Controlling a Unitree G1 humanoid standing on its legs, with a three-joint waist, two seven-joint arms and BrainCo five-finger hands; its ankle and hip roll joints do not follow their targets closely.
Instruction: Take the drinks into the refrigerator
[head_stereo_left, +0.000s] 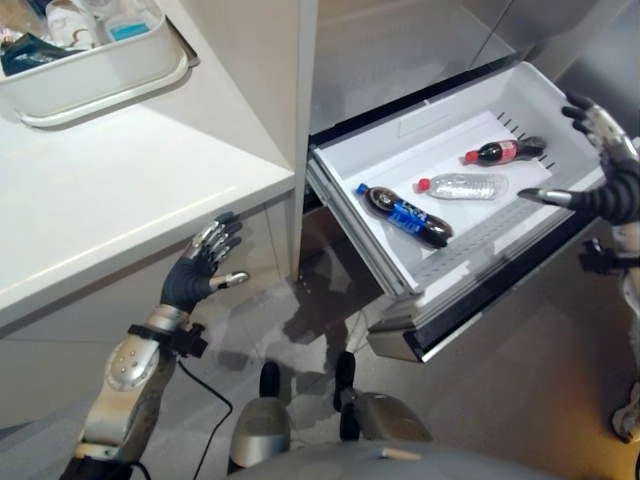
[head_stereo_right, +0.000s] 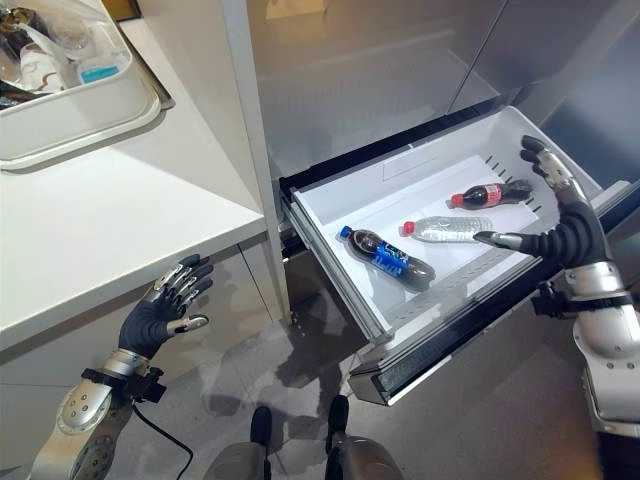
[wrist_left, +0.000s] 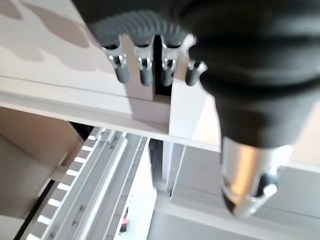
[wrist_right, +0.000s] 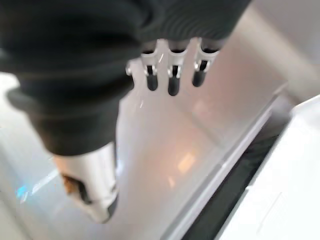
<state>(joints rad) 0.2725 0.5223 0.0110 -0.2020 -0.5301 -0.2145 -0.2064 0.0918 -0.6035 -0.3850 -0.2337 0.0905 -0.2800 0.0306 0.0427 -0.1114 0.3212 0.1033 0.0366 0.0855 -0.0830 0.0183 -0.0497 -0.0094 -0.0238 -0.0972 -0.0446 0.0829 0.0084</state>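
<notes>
While the refrigerator drawer (head_stereo_right: 340, 240) stands pulled out, three drinks lie on their sides on its white floor: a dark cola bottle with a blue label (head_stereo_right: 385, 256) nearest the front, a clear water bottle (head_stereo_right: 447, 229) in the middle, and a red-labelled cola bottle (head_stereo_right: 487, 194) toward the back corner. All three lie apart from one another and none is held. The right hand (head_stereo_right: 560, 225) hovers over the drawer's outer side rim with fingers spread and thumb extended — released, grasping nothing. The left hand (head_stereo_left: 200, 265) hangs below the white counter (head_stereo_left: 130, 200), fingers likewise relaxed and empty; a tray of items (head_stereo_left: 95, 60) rests on that counter.

Judged from this layout, the drinks are already stowed and closing the drawer appears to remain. Risks follow from that step: a push delivered at one side only could skew the drawer on its runners and jam it — and an abrupt shove could set the lying bottles rolling into one another or against the front wall.
</notes>
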